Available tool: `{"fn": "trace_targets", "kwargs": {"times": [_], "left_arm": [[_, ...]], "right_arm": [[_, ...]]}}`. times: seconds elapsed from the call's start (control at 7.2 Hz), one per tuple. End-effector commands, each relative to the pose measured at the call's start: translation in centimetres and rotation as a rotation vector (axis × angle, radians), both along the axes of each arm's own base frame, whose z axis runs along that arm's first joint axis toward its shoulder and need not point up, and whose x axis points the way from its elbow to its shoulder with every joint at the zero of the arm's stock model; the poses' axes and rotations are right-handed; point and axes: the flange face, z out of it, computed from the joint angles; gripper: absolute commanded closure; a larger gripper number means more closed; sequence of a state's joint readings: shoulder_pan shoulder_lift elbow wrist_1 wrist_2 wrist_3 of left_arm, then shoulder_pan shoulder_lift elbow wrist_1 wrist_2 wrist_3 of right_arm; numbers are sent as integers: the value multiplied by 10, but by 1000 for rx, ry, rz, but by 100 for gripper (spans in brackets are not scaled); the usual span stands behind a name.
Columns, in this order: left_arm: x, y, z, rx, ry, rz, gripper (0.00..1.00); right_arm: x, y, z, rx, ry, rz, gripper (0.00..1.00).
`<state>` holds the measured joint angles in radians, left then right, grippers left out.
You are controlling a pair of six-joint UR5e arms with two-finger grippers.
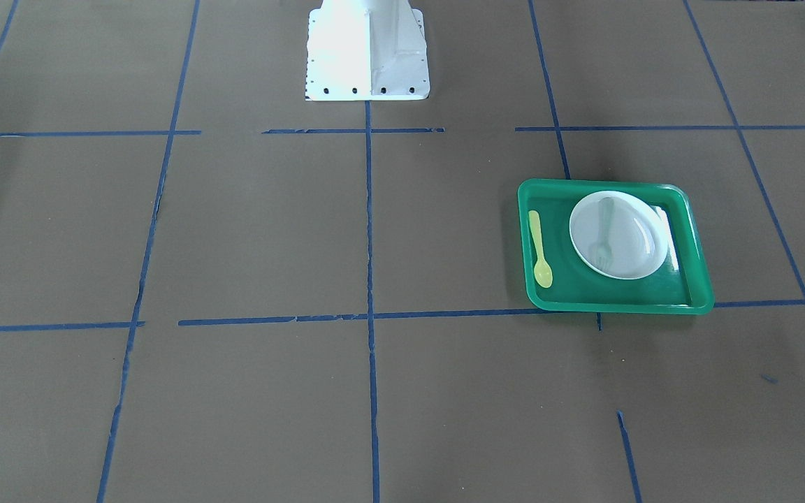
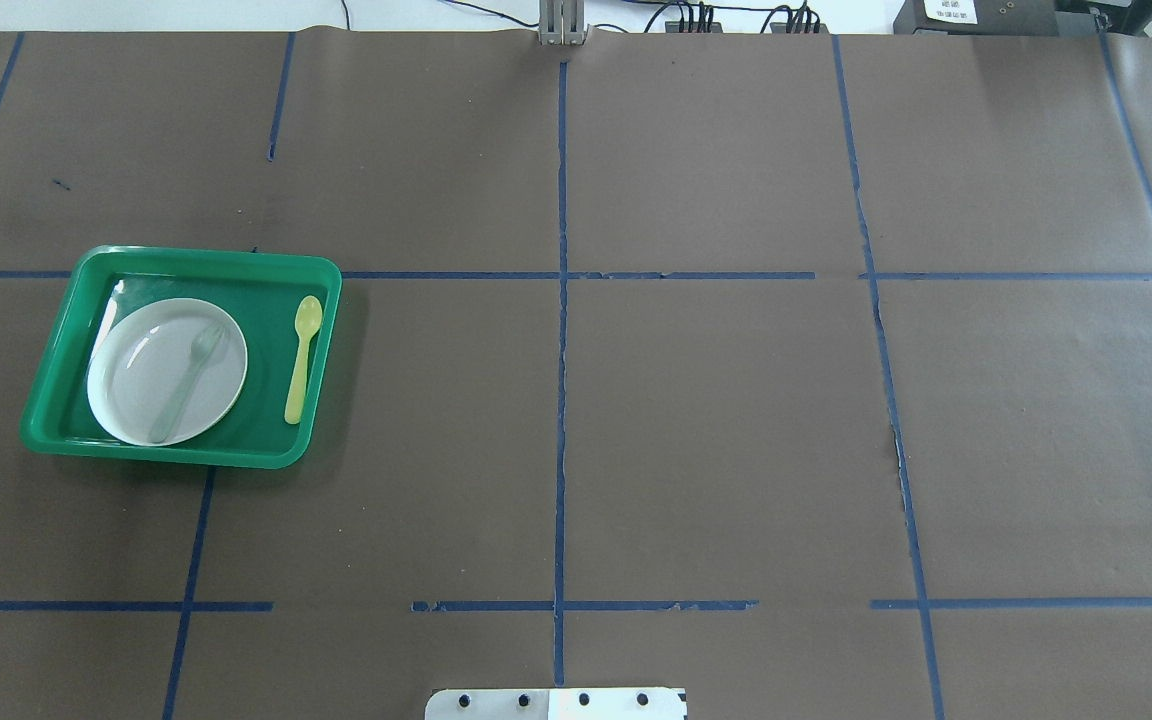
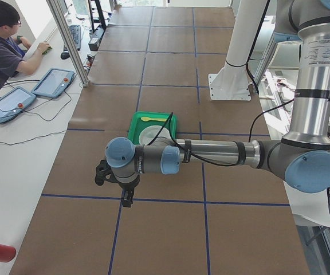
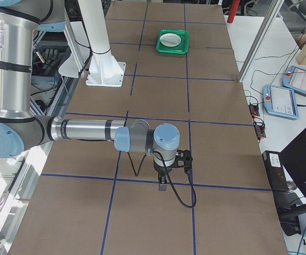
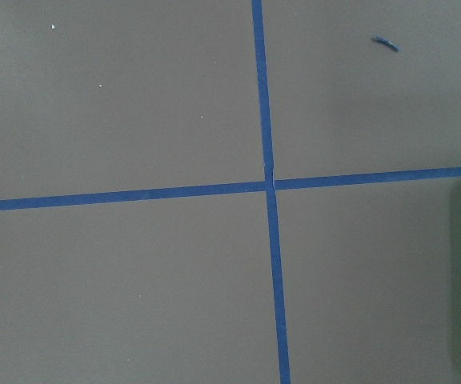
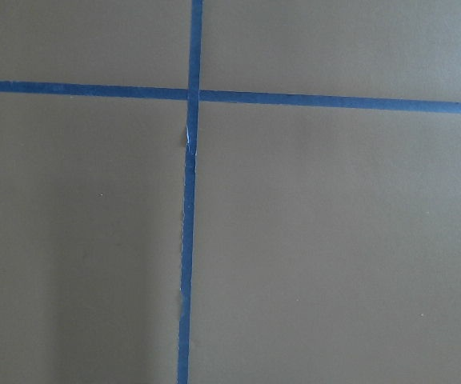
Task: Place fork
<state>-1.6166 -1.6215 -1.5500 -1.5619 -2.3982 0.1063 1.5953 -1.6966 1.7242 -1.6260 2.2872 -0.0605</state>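
Observation:
The pale grey fork point(image 2: 186, 385) lies diagonally on the white plate point(image 2: 136, 370) inside the green tray point(image 2: 176, 455) at the table's left side. It shows again in the front view point(image 1: 605, 234) on the plate point(image 1: 636, 237). My left gripper point(image 3: 128, 200) hangs over bare table in front of the tray point(image 3: 153, 129), well apart from it. My right gripper point(image 4: 162, 186) hangs over the far end of the table from the tray point(image 4: 172, 41). Both show only in the side views, so I cannot tell whether they are open or shut.
A yellow spoon point(image 2: 302, 358) lies in the tray beside the plate. A slim white piece point(image 1: 666, 237) lies at the plate's other side. Brown paper with blue tape lines point(image 2: 561, 400) covers the table. The robot's white base point(image 1: 367, 52) stands at the table's edge. An operator point(image 3: 2, 46) sits aside.

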Motion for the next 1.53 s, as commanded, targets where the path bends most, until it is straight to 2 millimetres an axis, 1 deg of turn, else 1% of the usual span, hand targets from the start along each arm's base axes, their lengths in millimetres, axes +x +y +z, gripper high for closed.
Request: {"fn": "trace_targets", "kwargs": {"times": [0.0,0.14,0.28,0.42,0.56,0.69,0.83,0.97,1.11,1.25,1.39], "left_arm": [[0,-2,-2,10,-1,2,0],[0,-3,-4,12,0,0,0],[0,-9,-13,30,0,-3,0],[0,-10,-14,31,0,-3,0],[4,-14,-45,87,-5,-3,0],[31,-17,-79,64,12,-39,0],[103,-17,-124,58,35,-14,0],[152,-12,-151,58,11,-27,0],[198,-4,-173,61,30,-50,0],[230,4,-179,67,55,-43,0],[270,12,-177,61,45,-44,0]], "right_arm": [[0,0,0,0,0,1,0],[0,0,0,1,0,-1,0],[0,0,0,1,0,-1,0],[0,0,0,0,0,1,0],[0,0,0,1,0,-1,0],[0,0,0,0,0,1,0],[0,0,0,0,0,1,0],[0,0,0,0,0,1,0],[0,0,0,1,0,-1,0],[0,0,0,0,0,1,0],[0,0,0,0,0,1,0]]}}
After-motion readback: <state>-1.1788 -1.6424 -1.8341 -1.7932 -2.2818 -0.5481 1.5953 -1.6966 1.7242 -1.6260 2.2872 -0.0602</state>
